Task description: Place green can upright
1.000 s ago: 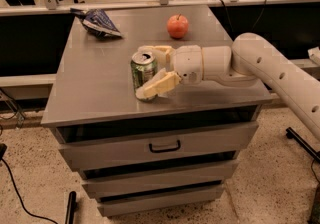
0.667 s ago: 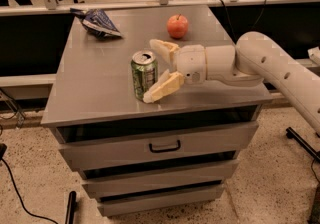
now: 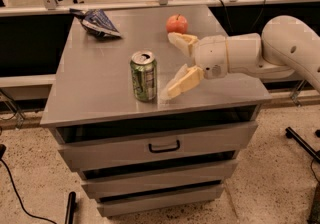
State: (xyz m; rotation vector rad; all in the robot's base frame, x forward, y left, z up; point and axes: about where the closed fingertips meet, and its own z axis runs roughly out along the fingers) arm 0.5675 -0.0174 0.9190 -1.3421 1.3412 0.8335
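Observation:
The green can (image 3: 144,76) stands upright near the front of the grey cabinet top (image 3: 100,63), silver top with its opening facing up. My gripper (image 3: 173,64) is just to the right of the can, open and empty, its cream fingers (image 3: 181,82) spread apart and clear of the can. The white arm reaches in from the right edge of the view.
A red apple (image 3: 177,23) sits at the back of the top, just behind my gripper. A blue crumpled chip bag (image 3: 98,22) lies at the back left. The cabinet has drawers below with a handle (image 3: 164,146). Desks and chairs stand behind.
My gripper has drawn back from the can to the right, fingers still spread wide. The can stays upright where it was.

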